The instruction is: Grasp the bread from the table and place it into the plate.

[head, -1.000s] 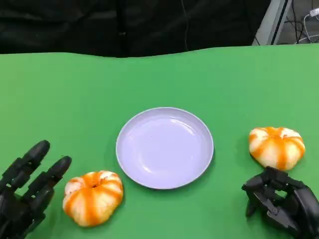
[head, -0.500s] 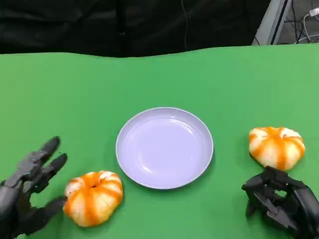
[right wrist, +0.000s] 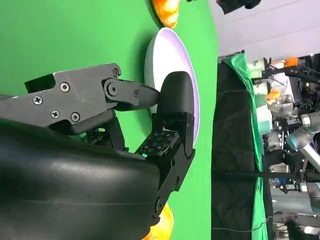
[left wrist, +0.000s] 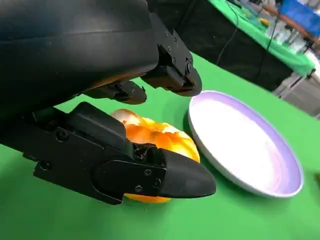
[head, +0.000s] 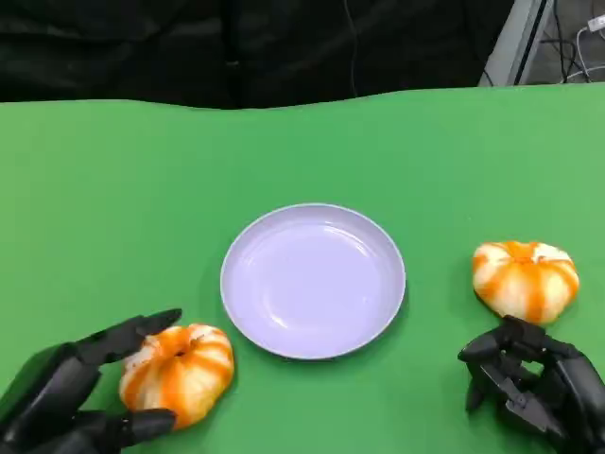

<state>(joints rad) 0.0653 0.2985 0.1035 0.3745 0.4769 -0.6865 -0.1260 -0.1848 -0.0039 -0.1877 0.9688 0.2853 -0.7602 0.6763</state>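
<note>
At the lower left of the head view the left hand (head: pixel 71 402) lies low over the green tabletop (head: pixel 113 189), its fingers (head: pixel 132 333) spread to either side of the nearer bread (head: pixel 177 374), an orange-and-white striped bun. One finger reaches along the bun's far side and another along its near side; they seem to touch it, though the left wrist view does not show a firm grip. The bun sits on the tabletop just beside the lilac plate (head: pixel 313 281), near its left rim. A second bread (head: pixel 525 278) lies on the tabletop right of the plate, apart from it. Just below this bun the right hand (head: pixel 529 383) rests with fingers curled in, holding nothing
</note>
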